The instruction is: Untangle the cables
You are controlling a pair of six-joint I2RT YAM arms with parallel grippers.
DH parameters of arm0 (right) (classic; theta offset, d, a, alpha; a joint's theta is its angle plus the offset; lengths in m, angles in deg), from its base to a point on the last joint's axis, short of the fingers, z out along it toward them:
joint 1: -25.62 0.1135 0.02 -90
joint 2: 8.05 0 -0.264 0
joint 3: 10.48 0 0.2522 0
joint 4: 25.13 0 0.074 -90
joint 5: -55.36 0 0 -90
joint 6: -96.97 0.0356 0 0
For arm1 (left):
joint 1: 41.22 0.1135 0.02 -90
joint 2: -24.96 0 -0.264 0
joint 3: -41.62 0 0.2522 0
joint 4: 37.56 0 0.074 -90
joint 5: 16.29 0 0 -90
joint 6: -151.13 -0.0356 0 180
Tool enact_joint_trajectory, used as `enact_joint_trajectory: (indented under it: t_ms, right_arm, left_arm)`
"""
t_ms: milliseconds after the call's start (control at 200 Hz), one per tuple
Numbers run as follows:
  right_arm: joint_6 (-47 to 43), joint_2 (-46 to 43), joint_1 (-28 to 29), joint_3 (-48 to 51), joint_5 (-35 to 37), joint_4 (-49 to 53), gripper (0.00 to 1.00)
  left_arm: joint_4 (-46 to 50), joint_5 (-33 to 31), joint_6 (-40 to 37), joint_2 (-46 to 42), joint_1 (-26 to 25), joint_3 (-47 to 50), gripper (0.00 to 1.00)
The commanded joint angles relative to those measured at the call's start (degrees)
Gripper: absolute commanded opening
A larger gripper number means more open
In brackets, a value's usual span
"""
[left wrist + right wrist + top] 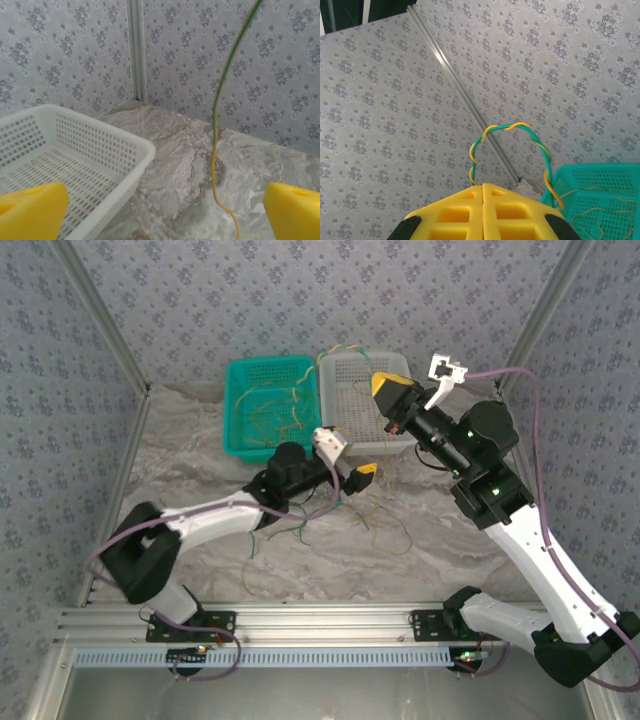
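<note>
My right gripper point(392, 390) hovers over the white basket point(345, 410), raised off the table. In the right wrist view its yellow fingers point(460, 210) are pressed together, shut on a twisted green-and-yellow cable point(510, 127) that arches out from the tip and drops to the right. My left gripper point(345, 458) sits in front of the baskets, open wide, its pads point(30, 210) far apart with nothing between them. A thin green-to-yellow wire point(215, 130) hangs in front of it down to the table. More thin loose cables point(375, 525) lie tangled on the table beneath it.
A teal basket point(232, 410) at the back holds several tan wires point(275, 412); it also appears at the right of the right wrist view as the teal basket point(600, 180). The white basket's rim point(125, 145) is just behind my left gripper. Patterned walls close in the back and sides.
</note>
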Motion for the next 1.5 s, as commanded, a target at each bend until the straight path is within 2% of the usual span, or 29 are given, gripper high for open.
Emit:
enact_joint_trajectory:
  t_ms: [0, 165, 195, 235, 325, 470, 505, 675, 855, 1079, 1209, 1324, 1499]
  right_arm:
    - [2.1, -1.21, 0.86, 0.26, 2.53, -3.0, 0.0]
    - [1.42, -2.94, 0.99, 2.08, 5.04, -1.82, 0.0]
    - [1.2, -3.2, 0.96, 2.13, 5.76, -1.09, 0.0]
    - [0.97, -3.49, 0.87, 2.32, 6.32, -0.72, 0.0]
    - [0.3, -4.19, 0.81, 3.02, 6.9, -0.81, 0.0]
    - [-1.02, -5.42, -0.49, 3.4, 9.49, 1.18, 0.0]
    - [-1.09, -5.72, -1.23, 3.47, 9.77, 1.64, 0.0]
    - [-4.24, -6.68, -4.36, 3.06, 12.91, 5.16, 0.0]
    - [-5.62, -6.3, -9.39, 3.03, 12.91, 8.24, 0.0]
    - [-4.89, -4.62, -16.17, 2.29, 12.85, 12.73, 0.0]
    - [-3.64, -4.68, -20.11, 3.37, 10.8, 13.12, 0.0]
    - [-3.38, -4.48, -22.28, 4.58, 10.66, 14.05, 0.0]
    - [-2.56, -4.55, -25.38, 7.0, 9.31, 15.77, 0.0]
  left_arm:
    - [-10.06, 1.92, 3.0, 4.55, 0.46, -6.03, 0.99]
    - [-16.7, 5.46, 8.3, 8.83, 1.21, -9.08, 0.99]
    - [-17.62, 6.33, 8.53, 9.0, 1.19, -8.93, 0.96]
    - [-18.03, 6.82, 8.55, 9.32, 1.16, -8.91, 0.84]
    - [-17.11, 6.57, 8.14, 9.43, 1.36, -8.86, 0.42]
    - [-15.89, 2.72, 7.84, 6.32, 1.58, -5.83, 0.12]
    - [-15.64, 1.7, 7.9, 5.36, 1.67, -5.03, 0.0]
    - [-9.91, 1.8, 7.05, -1.77, 2.03, -2.89, 0.0]
    - [-5.71, 0.9, 5.82, -10.57, 2.18, -1.63, 0.0]
    - [1.73, 5.3, 4.44, -21.07, 2.93, -3.08, 0.0]
    - [6.52, 1.99, 4.11, -26.73, 4.41, -3.22, 0.0]
    - [8.13, 0.68, 6.01, -31.65, 7.81, -0.85, 0.0]
    - [12.46, -9.06, 3.64, -38.97, 12.7, 4.34, 0.0]
